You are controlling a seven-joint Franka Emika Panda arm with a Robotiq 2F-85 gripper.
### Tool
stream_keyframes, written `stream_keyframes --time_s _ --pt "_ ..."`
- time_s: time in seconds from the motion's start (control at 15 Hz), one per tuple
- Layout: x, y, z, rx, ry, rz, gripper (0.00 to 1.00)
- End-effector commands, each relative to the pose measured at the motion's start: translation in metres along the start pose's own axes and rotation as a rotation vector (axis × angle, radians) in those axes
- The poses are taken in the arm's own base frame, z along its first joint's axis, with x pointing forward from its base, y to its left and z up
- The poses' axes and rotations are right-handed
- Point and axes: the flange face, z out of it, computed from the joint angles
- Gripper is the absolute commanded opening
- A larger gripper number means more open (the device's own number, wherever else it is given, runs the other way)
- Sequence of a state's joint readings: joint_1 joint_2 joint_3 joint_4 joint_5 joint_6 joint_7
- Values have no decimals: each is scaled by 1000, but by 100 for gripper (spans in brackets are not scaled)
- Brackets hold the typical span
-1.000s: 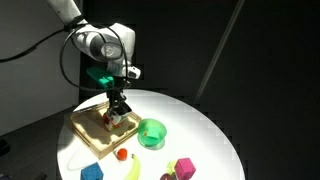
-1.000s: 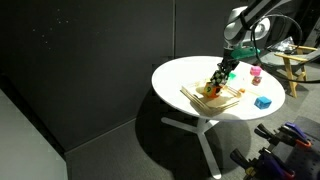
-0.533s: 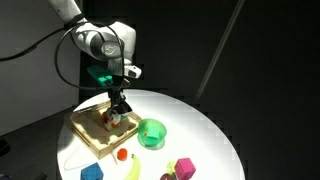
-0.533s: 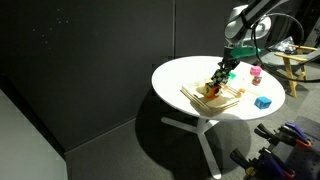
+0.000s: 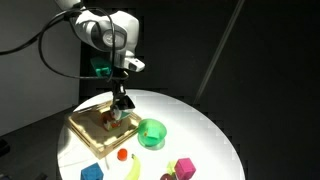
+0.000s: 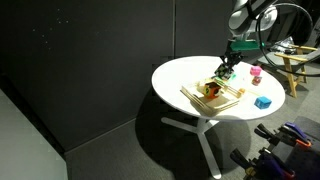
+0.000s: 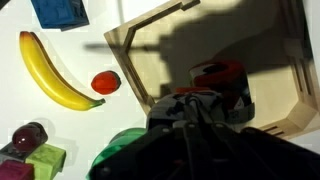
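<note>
My gripper (image 5: 121,108) points down over a shallow wooden tray (image 5: 85,130) on a round white table. Its fingers are nearly closed in the wrist view (image 7: 195,98). The tips hold a black and white patterned thing well above a small red and dark toy (image 7: 220,73) that lies in the tray (image 7: 150,50). They do not touch the toy. The other exterior view also shows the gripper (image 6: 222,78) above the tray (image 6: 228,97). The toy shows as a small lump under the fingers (image 5: 110,119).
A green bowl (image 5: 151,132) stands beside the tray. In front lie a red ball (image 5: 121,154), a banana (image 5: 133,170), a blue block (image 5: 92,172) and a pink block (image 5: 184,167). The table edge (image 6: 170,90) drops to a dark floor.
The arm's upper links have risen and swung slightly, and the gripper has risen a little too. The other objects have not moved.
</note>
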State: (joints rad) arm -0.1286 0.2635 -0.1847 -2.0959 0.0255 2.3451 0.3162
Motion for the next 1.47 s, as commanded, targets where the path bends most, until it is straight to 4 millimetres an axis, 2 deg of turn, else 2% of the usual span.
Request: stream_keyframes --time_s 0.0,0.53,1.4 --pt "0 18 -19 -9 11 147 2" --pt "13 73 -19 -3 28 451 2" --pt "32 156 -17 -16 28 656 2"
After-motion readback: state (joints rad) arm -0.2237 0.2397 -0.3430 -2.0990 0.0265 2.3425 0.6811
